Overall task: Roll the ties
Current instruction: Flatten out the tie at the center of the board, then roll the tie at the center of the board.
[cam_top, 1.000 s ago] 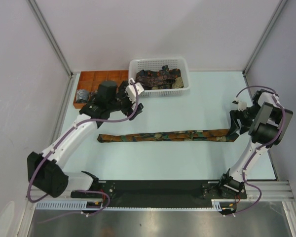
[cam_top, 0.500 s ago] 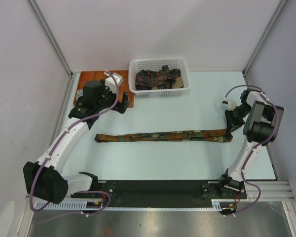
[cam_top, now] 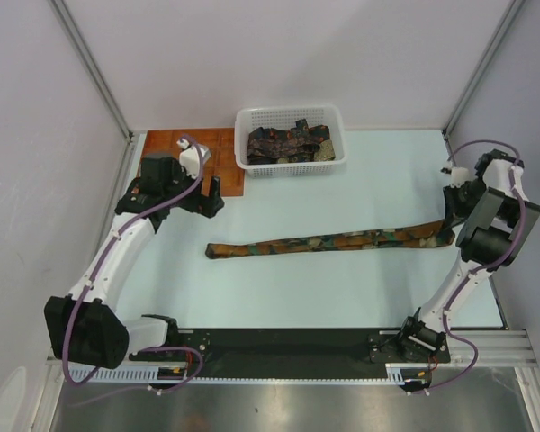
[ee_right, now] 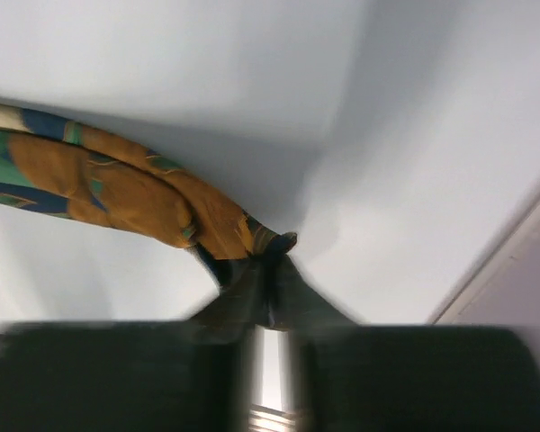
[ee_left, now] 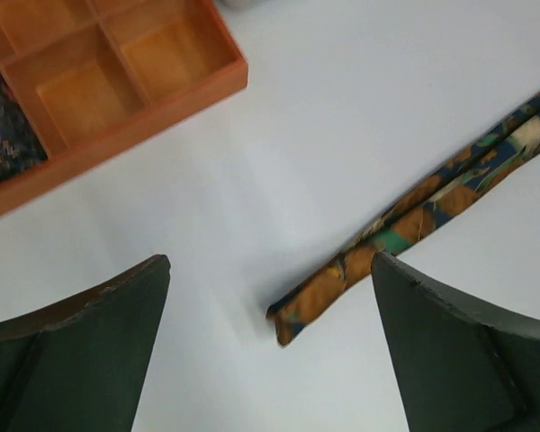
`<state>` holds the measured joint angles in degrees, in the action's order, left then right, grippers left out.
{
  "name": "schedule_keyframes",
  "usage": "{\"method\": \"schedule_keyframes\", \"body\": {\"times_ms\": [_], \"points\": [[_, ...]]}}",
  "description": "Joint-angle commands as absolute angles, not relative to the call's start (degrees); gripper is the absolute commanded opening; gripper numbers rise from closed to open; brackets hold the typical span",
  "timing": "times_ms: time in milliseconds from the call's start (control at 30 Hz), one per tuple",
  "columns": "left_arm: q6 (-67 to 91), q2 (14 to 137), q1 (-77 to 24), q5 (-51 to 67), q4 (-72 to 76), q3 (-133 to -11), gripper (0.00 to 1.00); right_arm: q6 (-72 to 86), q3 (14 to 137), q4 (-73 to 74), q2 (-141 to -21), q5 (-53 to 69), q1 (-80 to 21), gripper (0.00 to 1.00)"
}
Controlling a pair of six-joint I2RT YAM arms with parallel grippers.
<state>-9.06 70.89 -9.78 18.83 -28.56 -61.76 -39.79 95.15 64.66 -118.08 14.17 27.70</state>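
One long patterned tie (cam_top: 328, 241) lies stretched across the table, its narrow end (ee_left: 299, 310) at the left. My right gripper (cam_top: 450, 227) is shut on the tie's wide end (ee_right: 207, 220) near the right wall and holds it a little off the table. My left gripper (cam_top: 214, 198) is open and empty, above the table beside the tray; the tie's narrow end shows between its fingers (ee_left: 450, 351) in the left wrist view. More ties (cam_top: 288, 142) lie heaped in the white basket (cam_top: 291, 165). A rolled tie (ee_left: 4, 130) sits in a tray compartment.
The orange-brown compartment tray (cam_top: 225, 166) stands at the back left, touching the basket. Frame posts and side walls close in left and right; the right wall (ee_right: 513, 279) is close to my right gripper. A black rail (cam_top: 288, 342) runs along the near edge.
My right gripper has pulled the tie's wide end right and toward the back, dragging the whole tie rightward. My left gripper has swung from the basket back over the tray, then toward the table.
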Motion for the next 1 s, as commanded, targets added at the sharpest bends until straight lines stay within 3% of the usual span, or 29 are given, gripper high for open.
{"method": "schedule_keyframes", "body": {"times_ms": [0, 167, 233, 300, 333, 367, 633, 767, 967], "points": [[-6.4, 69.4, -4.8, 25.4, -33.3, -58.5, 0.99, -43.1, 98.2, 68.6, -114.0, 17.2, 28.4, 0.41], [-1.4, 69.2, -0.5, 29.7, -33.9, -52.6, 0.99, -42.8, 98.3, 67.6, -107.8, 23.0, 27.4, 0.62], [-0.4, 69.3, -0.2, 30.8, -33.8, -51.1, 0.94, -41.3, 98.4, 66.4, -105.0, 26.1, 26.7, 0.69], [3.2, 69.7, 1.4, 31.9, -33.1, -49.0, 0.88, -39.8, 98.3, 64.9, -102.9, 28.3, 24.6, 0.80], [3.9, 70.2, 1.4, 31.7, -32.8, -48.9, 0.84, -37.6, 97.7, 62.3, -100.7, 30.0, 23.3, 0.97], [5.1, 70.6, 1.6, 31.9, -31.8, -48.2, 0.83, -36.5, 97.1, 60.7, -99.7, 30.9, 22.2, 1.00], [14.1, 74.0, 2.8, 31.4, -27.2, -43.0, 0.75, -27.0, 87.1, 40.5, -91.8, 39.7, 5.9, 1.00], [15.5, 75.8, 3.6, 31.2, -26.5, -41.8, 0.72, -27.9, 88.9, 43.5, -97.4, 49.7, 1.1, 1.00], [17.8, 78.4, 3.8, 33.7, -23.6, -40.8, 0.65, -36.1, 83.2, 37.2, -99.4, 41.6, -14.5, 1.00]]}}
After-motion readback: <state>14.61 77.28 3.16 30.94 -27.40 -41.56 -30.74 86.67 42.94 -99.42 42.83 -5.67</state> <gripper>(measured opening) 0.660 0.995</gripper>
